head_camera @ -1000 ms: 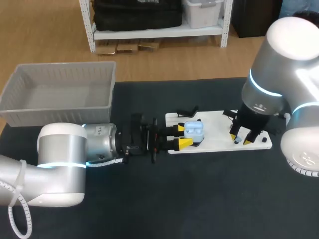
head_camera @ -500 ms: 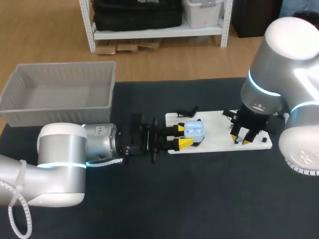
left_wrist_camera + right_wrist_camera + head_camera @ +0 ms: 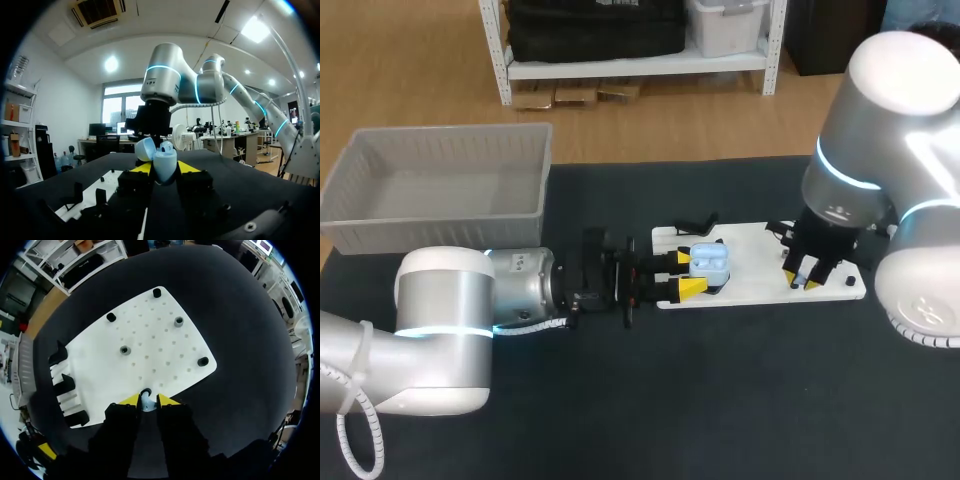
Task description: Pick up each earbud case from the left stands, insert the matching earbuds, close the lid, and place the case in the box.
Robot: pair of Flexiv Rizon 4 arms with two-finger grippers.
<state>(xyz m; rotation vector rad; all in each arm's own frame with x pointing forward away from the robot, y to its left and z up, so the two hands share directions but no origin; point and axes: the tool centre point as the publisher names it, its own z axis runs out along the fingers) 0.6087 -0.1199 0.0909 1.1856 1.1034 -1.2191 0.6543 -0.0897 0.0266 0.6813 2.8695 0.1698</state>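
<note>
My left gripper (image 3: pixel 692 274) lies low over the table, shut on a light blue earbud case (image 3: pixel 710 263) whose lid stands open. In the left wrist view the case (image 3: pixel 165 169) sits between the yellow tips of that gripper (image 3: pixel 162 172), its lid (image 3: pixel 145 149) tipped back and one earbud (image 3: pixel 166 146) showing inside. My right gripper (image 3: pixel 807 279) points straight down at the front right of the white board (image 3: pixel 750 245). In the right wrist view its tips (image 3: pixel 145 400) press on both sides of a small white earbud (image 3: pixel 146 398) near the board's (image 3: pixel 150 347) edge.
A grey plastic box (image 3: pixel 440 185) stands at the back left of the dark table. Black stands (image 3: pixel 695 222) rise at the board's left end. Small pegs (image 3: pixel 125 350) dot the board.
The right gripper's fingers have drawn together around the earbud on the board. The left arm and the case have not moved.
</note>
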